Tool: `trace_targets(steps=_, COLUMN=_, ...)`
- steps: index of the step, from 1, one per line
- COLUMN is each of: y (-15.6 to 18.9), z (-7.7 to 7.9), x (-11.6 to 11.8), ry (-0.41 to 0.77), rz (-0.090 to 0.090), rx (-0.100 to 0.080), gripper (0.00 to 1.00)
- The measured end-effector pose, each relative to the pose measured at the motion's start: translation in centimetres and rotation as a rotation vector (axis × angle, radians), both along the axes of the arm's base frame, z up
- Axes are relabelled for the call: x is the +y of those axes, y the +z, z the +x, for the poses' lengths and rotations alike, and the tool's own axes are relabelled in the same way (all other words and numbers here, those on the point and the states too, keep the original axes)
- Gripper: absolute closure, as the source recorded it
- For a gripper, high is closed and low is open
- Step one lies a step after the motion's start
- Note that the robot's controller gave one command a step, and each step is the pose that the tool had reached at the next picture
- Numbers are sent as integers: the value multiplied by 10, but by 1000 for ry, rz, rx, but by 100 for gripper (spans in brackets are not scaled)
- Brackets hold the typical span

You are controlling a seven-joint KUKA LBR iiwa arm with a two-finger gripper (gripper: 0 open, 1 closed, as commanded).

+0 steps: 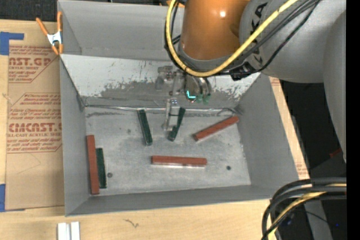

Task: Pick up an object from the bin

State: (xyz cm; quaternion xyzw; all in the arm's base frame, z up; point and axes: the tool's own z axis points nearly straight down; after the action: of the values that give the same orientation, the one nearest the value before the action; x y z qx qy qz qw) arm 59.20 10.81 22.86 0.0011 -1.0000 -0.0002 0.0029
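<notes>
Care pays here: centre the gripper (172, 127) on the tilted dark green stick (179, 116) just beside it, mid-bin, as you cannot tell whether it is spread or clamped.

From my station, the gripper (172, 120) hangs over the middle stick (176, 125), toward the far wall of the bin (124, 180). The left stick (145, 127) lies near its left and the right stick (216, 128) to its right, both apart from it. The near stick (179, 161) lies crosswise before them. The wall stick (90, 164) lies along the left wall, with the neighbour stick (100, 167) just beside its right.
</notes>
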Motion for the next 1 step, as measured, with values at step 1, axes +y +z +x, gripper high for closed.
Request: trace_targets(steps=1, y=-163, z=-14, x=-72, ry=86, rz=0, rx=-1, gripper=0)
